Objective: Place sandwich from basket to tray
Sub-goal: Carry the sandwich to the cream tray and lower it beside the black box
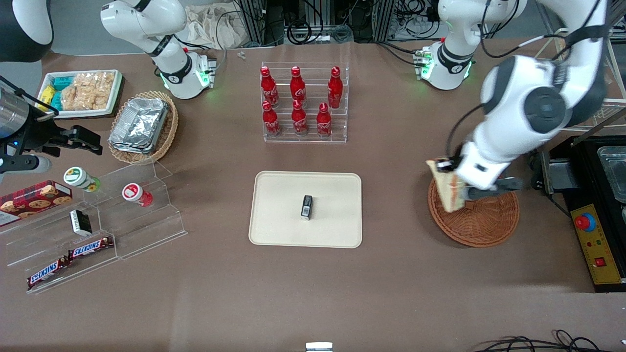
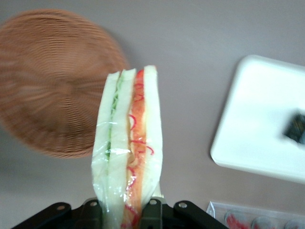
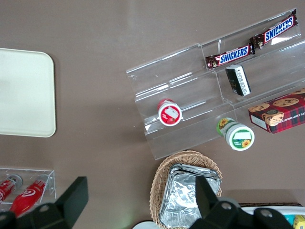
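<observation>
The wrapped sandwich fills my wrist feed, clamped by its lower end in the pincer, lifted over the rim of the reddish wicker basket. I worry the slick film could slip, or the wedge could tip out (it's held only at one end), on the way to the cream tray. I count one sandwich, two baskets, one tray carrying one small dark packet, six cola bottles.

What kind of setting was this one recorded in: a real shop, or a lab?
Most likely a lab mock-up of a snack counter: cola bottles in an acrylic rack, Snickers bars on clear steps, cable clutter at the table's edge. The gripper holds the sandwich above the basket.
</observation>
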